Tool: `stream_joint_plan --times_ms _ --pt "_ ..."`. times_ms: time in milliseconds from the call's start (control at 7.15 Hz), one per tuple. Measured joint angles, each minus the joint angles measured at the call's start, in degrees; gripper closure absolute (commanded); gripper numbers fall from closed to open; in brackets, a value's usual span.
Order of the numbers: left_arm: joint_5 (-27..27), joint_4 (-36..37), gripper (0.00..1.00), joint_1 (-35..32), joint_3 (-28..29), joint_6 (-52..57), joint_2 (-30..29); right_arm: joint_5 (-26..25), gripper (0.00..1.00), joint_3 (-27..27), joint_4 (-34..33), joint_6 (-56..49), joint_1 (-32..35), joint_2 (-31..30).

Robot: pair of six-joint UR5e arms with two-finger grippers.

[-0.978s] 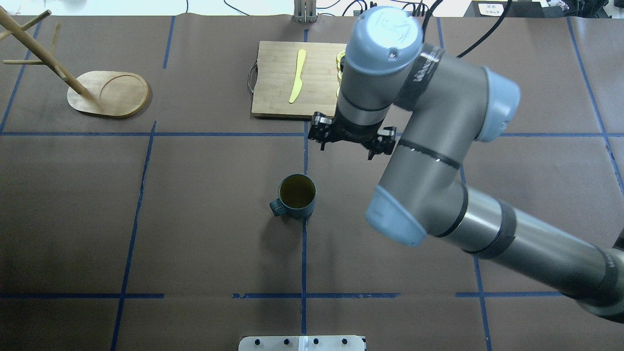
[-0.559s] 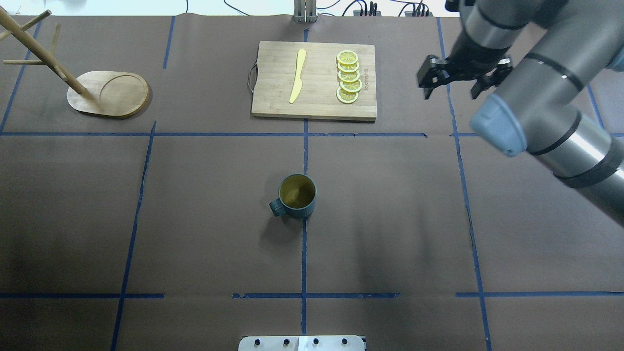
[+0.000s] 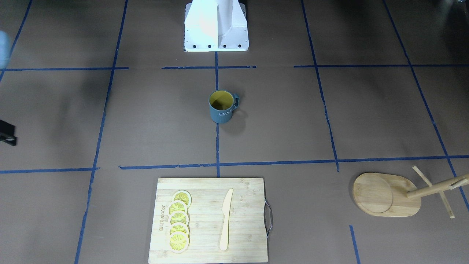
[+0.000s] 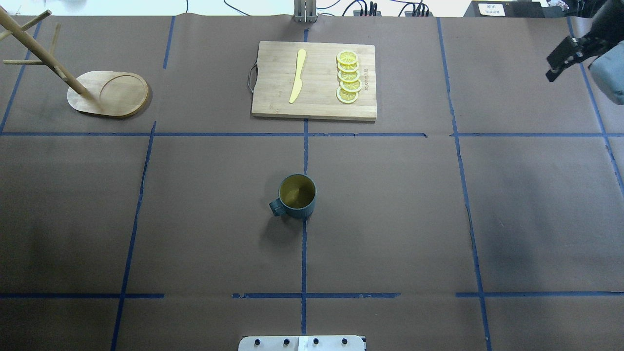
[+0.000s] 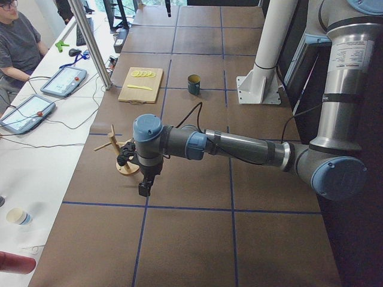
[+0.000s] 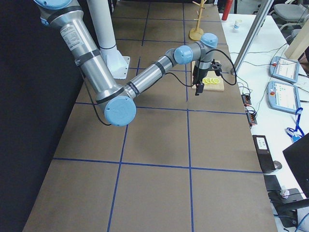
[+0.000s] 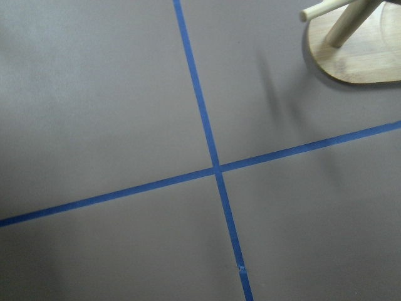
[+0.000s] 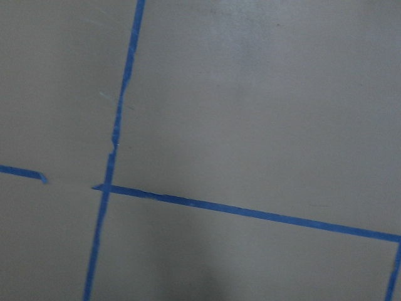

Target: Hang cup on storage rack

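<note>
The cup stands upright in the middle of the table, yellow inside, handle toward the rack side; it also shows in the front view and the exterior left view. The storage rack stands at the far left, its post leaning out of frame, and shows in the front view. My right gripper is at the far right edge, high and far from the cup, one finger showing wide of the wrist, empty. My left gripper hangs beside the rack; it is open.
A bamboo cutting board with a metal handle lies at the back centre, carrying a yellow knife and several lemon slices. Blue tape lines cross the brown table cover. The left wrist view shows the rack's base at its top right.
My right arm has swung from over the board, near the cup, out to the far right edge of the overhead view. The cup and rack have not moved.
</note>
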Motion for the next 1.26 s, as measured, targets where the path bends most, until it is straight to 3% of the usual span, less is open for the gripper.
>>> stream_joint_plan --times_ms 419,699,978,1258 --pt "-3.71 -3.46 0.00 0.18 -1.59 -4.80 -0.61 0.60 0.01 0.02 3.06 -16.33 9.39 -12.82" --pt "-8.29 -14.30 0.00 2.26 -1.53 -8.20 -0.95 0.39 0.00 -0.04 12.26 -16.36 11.52 -22.28" --pt "-8.85 -28.25 0.00 9.91 -1.32 -8.84 -2.51 0.37 0.00 0.29 15.25 -11.46 11.85 -24.44" --pt "-8.79 -37.69 0.00 16.63 -0.80 -8.91 -4.52 0.38 0.00 0.44 15.67 -10.02 11.89 -24.29"
